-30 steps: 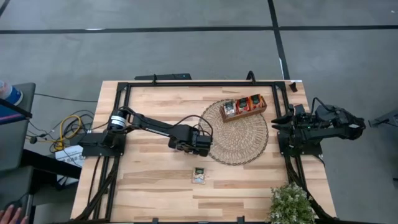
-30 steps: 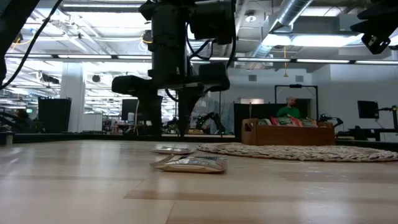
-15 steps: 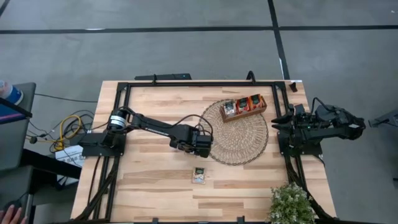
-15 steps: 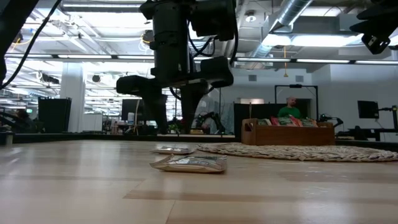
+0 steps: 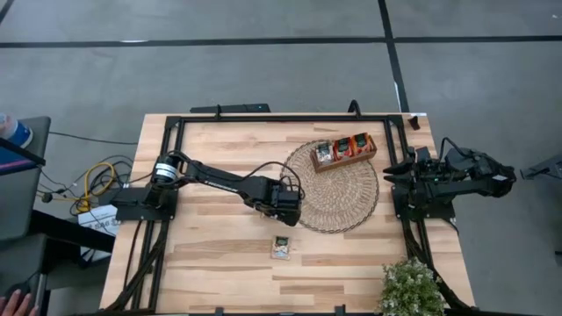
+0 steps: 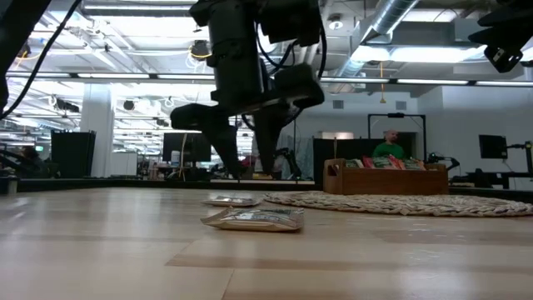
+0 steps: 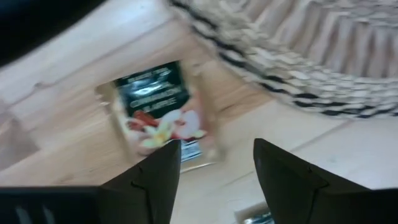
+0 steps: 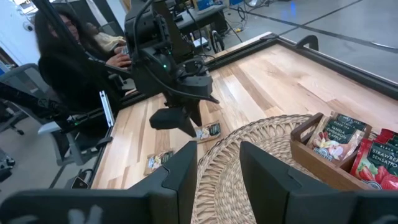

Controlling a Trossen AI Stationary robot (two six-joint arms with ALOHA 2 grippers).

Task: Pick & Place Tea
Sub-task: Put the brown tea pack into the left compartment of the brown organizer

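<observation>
Hovering with fingers spread, left gripper (image 7: 214, 168) just above a tea sachet (image 7: 159, 116) lying beside the wicker mat (image 5: 338, 189), likely the approach step, next needing descent and closing; right gripper (image 8: 217, 163), fingers parted and empty, parked at the table (image 5: 211, 254) edge.

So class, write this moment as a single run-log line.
left gripper: open, above tea sachet beside wicker mat | right gripper: waiting at table edge, open, empty | second sachet: loose on table | tray: holds sachets

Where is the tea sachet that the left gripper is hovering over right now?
In the low view, that sachet lies flat on the table below the left gripper, beside the wicker mat's edge.
</observation>
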